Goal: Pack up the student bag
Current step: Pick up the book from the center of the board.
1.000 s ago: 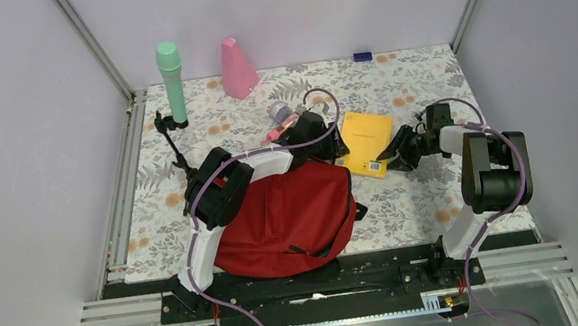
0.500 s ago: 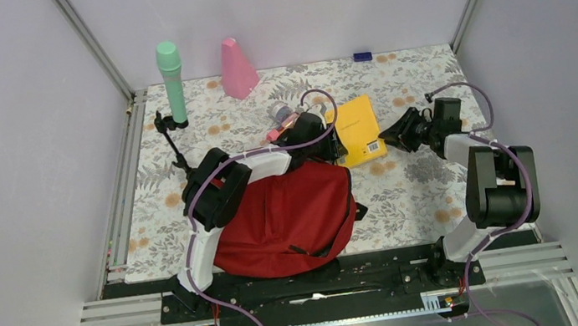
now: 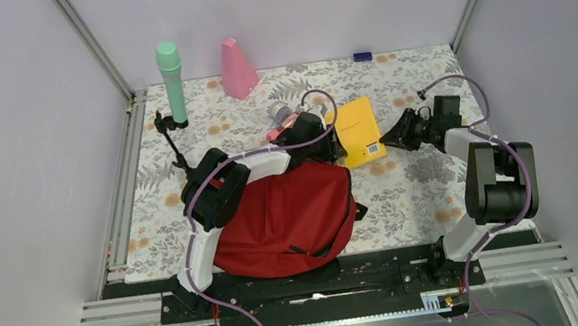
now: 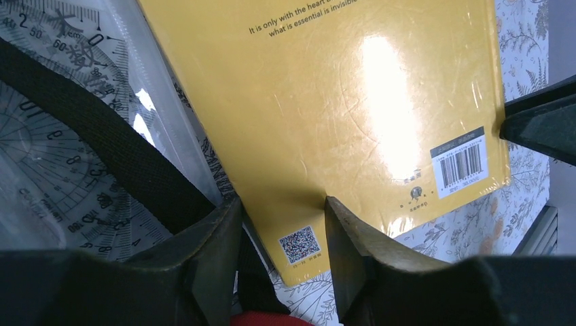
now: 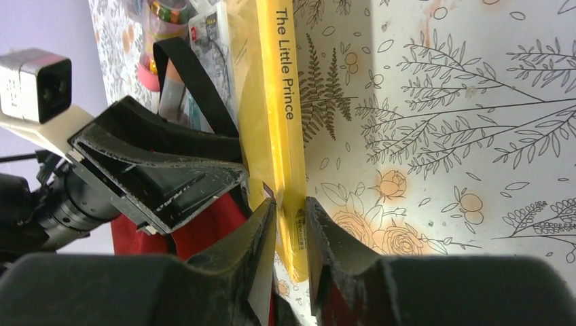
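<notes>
The red student bag (image 3: 289,218) lies in front of the arm bases, its top edge toward the back. A yellow book (image 3: 356,130), "The Little Prince", lies tilted just beyond that edge. My right gripper (image 3: 390,134) is shut on the book's right lower edge; in the right wrist view the fingers (image 5: 289,204) pinch its spine corner (image 5: 282,68). My left gripper (image 3: 325,145) sits at the bag's top edge. In the left wrist view its jaws (image 4: 282,217) stand apart, with the book's corner (image 4: 353,102) and a black strap (image 4: 122,163) beyond them.
A clear protractor and ruler set (image 4: 61,136) lies beside the strap. Tape rolls and pens (image 3: 279,116) lie behind the left gripper. A green cylinder (image 3: 171,81), a pink cone (image 3: 238,67) and a small blue thing (image 3: 362,56) stand along the back.
My right gripper has risen and closed on the yellow book's right edge, and the book has shifted back a little. The left arm and the bag have not moved.
</notes>
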### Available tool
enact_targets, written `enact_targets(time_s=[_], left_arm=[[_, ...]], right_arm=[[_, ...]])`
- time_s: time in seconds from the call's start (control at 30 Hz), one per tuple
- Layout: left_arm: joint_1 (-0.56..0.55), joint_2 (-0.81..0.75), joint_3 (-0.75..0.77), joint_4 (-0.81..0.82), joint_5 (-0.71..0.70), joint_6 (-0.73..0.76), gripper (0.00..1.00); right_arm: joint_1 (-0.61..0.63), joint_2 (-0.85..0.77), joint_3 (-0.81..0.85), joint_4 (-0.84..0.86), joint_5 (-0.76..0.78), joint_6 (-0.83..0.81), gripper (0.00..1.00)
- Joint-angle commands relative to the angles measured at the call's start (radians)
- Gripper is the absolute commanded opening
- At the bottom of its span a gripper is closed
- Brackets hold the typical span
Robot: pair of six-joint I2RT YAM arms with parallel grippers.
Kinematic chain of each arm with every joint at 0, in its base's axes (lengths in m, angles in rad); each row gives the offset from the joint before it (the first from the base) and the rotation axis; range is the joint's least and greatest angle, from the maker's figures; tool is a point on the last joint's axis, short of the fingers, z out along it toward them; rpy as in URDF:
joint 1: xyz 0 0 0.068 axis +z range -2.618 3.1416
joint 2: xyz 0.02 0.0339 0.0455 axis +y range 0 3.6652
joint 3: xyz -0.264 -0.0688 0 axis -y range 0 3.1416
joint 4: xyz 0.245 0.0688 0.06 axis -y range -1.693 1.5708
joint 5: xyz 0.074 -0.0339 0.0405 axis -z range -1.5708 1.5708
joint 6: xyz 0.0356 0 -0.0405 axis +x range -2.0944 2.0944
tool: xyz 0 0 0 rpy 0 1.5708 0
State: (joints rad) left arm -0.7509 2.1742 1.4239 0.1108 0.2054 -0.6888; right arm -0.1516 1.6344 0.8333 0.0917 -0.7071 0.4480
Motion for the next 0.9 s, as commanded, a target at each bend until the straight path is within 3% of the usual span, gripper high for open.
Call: enact_targets(time_s=[0.0, 0.07, 0.1, 0.27, 0.43, 0.6, 0.87], left_arm=[[-0.072, -0.037, -0.002, 0.069, 0.21, 0.016, 0.44], [-0.068, -0.042, -0.005, 0.069, 0.213, 0.021, 0.44], [-0.068, -0.047, -0.007, 0.069, 0.214, 0.025, 0.44], [-0.066, -0.071, -0.019, 0.049, 0.201, 0.082, 0.56], [-0.065, -0.103, -0.03, -0.006, 0.138, 0.162, 0.85], [-0.065, -0.156, -0.082, -0.012, 0.077, 0.217, 0.98], [-0.067, -0.268, -0.232, 0.131, 0.034, 0.293, 0.99]], right_arm=[[0.086, -0.001, 0.038, -0.062, -0.277, -0.045, 0.16], [0.094, -0.008, 0.039, -0.06, -0.281, -0.048, 0.02], [0.097, -0.014, 0.038, -0.06, -0.28, -0.046, 0.0], [0.108, -0.042, 0.039, -0.055, -0.261, -0.011, 0.0], [0.113, -0.064, 0.053, -0.127, -0.162, -0.005, 0.0], [0.113, -0.057, 0.049, -0.128, -0.125, 0.009, 0.0], [0.114, -0.058, 0.042, -0.101, -0.122, 0.038, 0.0]])
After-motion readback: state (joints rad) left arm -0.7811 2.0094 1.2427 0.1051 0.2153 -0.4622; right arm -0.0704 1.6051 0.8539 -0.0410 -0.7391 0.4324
